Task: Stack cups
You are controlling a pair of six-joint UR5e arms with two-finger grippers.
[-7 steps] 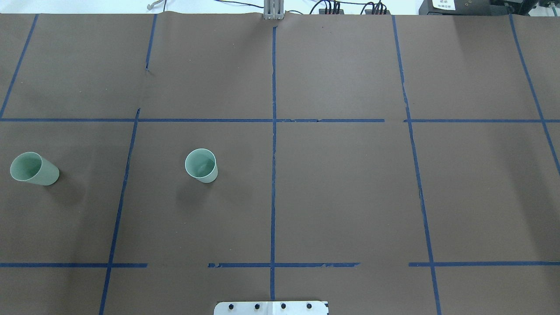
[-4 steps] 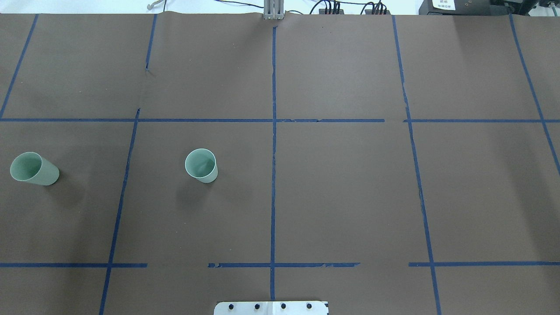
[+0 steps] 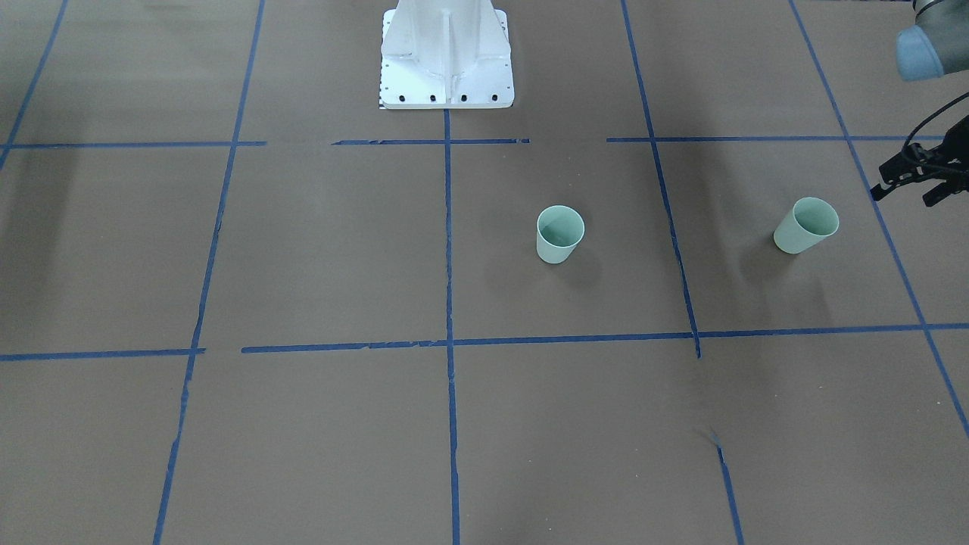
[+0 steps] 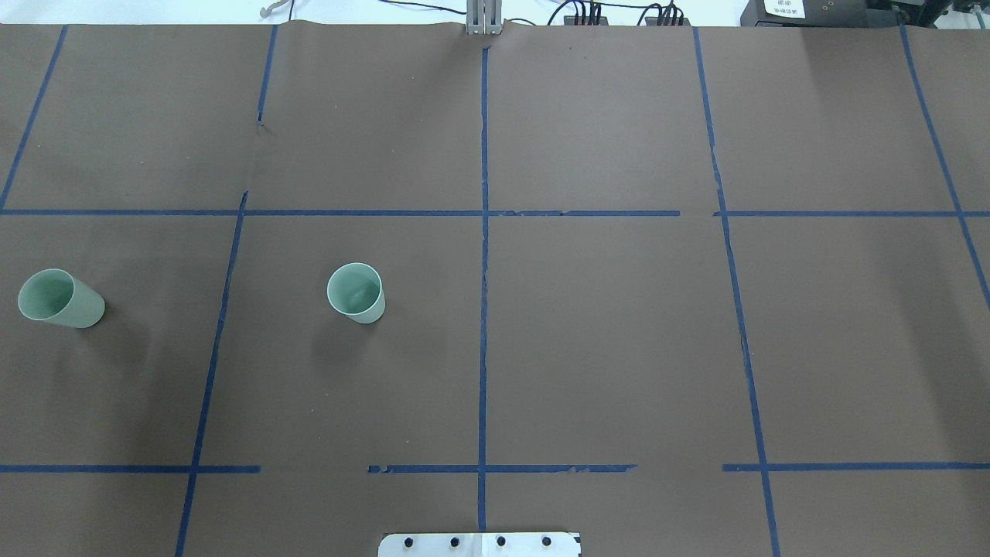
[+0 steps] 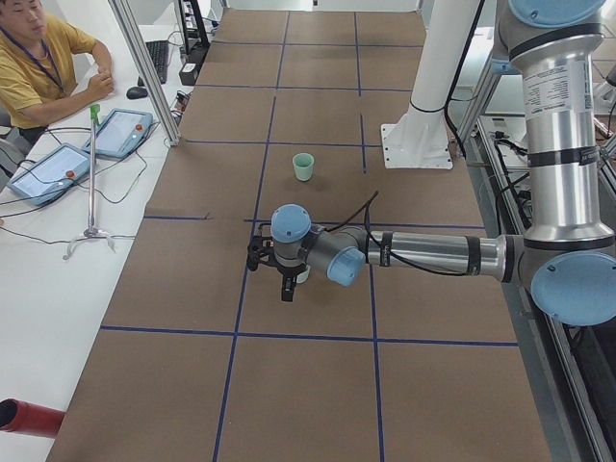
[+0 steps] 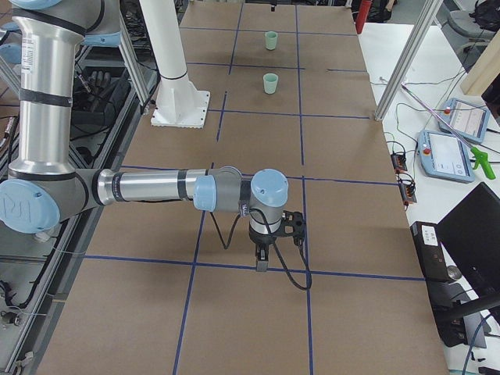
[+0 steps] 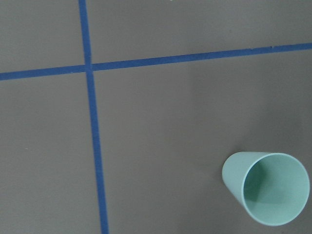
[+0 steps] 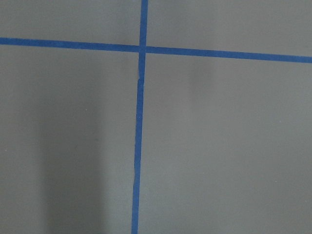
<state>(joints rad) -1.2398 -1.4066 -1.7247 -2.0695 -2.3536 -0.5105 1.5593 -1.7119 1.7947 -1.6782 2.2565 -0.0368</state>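
Two pale mint-green cups stand upright and apart on the brown table. One cup (image 4: 356,292) (image 3: 560,235) is left of the centre line. The other cup (image 4: 60,299) (image 3: 806,225) is near the left edge. My left gripper (image 3: 905,193) hovers beside and above that outer cup, empty, its fingers apart. Its wrist view shows the cup (image 7: 265,187) from above, at lower right. In the exterior left view the left gripper (image 5: 269,281) hides most of this cup. My right gripper (image 6: 277,244) hangs over bare table far from both cups; it is open.
Blue tape lines (image 4: 483,255) divide the table into squares. The white robot base (image 3: 445,53) stands at the table's near middle edge. An operator (image 5: 38,58) sits beyond the far side with tablets (image 5: 115,130) and a metal post (image 5: 144,67).
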